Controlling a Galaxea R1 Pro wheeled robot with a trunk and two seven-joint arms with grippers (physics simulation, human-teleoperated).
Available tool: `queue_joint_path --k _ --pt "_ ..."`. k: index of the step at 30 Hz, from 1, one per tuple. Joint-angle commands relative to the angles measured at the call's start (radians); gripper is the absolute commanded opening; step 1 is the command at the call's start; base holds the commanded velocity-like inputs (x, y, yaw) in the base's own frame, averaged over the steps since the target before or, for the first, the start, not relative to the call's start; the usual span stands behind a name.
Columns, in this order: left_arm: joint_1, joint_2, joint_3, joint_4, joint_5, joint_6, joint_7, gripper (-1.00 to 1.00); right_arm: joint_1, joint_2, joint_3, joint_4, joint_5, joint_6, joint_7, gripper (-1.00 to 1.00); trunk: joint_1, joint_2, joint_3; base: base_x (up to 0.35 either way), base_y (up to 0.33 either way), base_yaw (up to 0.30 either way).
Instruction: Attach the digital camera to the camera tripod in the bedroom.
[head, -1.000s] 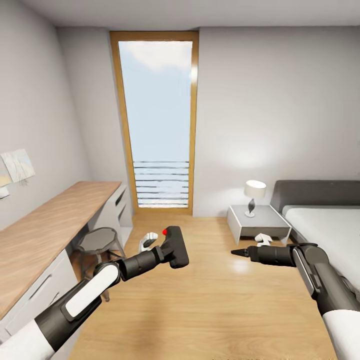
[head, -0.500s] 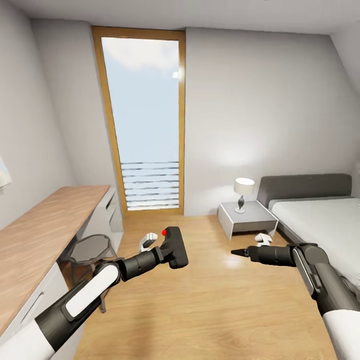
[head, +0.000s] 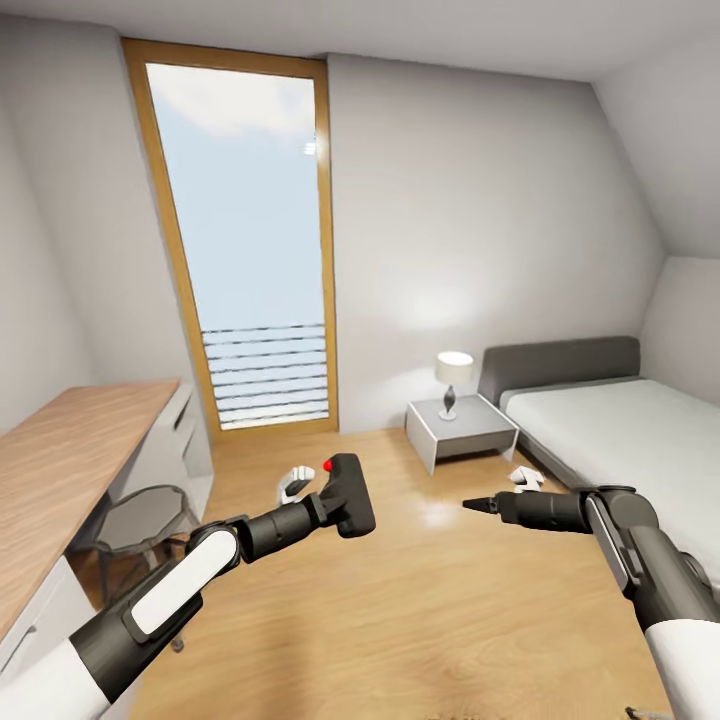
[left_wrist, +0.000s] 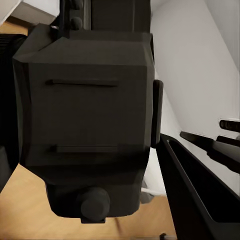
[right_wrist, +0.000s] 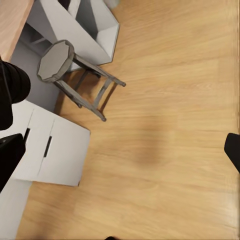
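The bedroom is grey-walled with a sloped ceiling at 2 o'clock, a tall wood-framed window at 11 o'clock, a light wood floor, and a grey bed at 3 o'clock with a white nightstand and lamp beside it. A wooden counter runs along 9 o'clock, with a round stool tucked under it. The left gripper holds the digital camera out over the floor, its fingers clamped on the black body, red button up. The right gripper reaches forward at 4 o'clock carrying nothing, its fingers spread wide open. What looks like a bit of the tripod just shows at the bottom right edge of the head view, so the robot probably has to turn or drive on to see it fully. The risks, as I judge them: the outstretched left arm could sweep the camera against the counter or stool during a turn, and a jolt might shift the camera in the grasp. The left wrist view shows the camera's underside up close, pressed between the fingers, which the head view cannot confirm; the right wrist view looks straight down at the stool and white drawers.
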Motion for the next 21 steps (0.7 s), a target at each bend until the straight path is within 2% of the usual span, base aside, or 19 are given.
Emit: queue_joint_path --k 1,21 --pt "0.000 0.001 -0.001 -0.001 0.010 0.001 0.006 -1.00 -0.001 0.000 -0.001 0.000 -0.003 0.007 0.000 1.00 0.000 -0.001 0.000 0.001 0.004 -0.250" --pt "-0.001 0.002 -0.001 0.002 0.012 0.001 0.013 -1.00 -0.001 0.000 0.000 -0.001 -0.003 0.007 0.000 1.00 0.000 -0.001 0.000 0.000 0.001 -0.251"
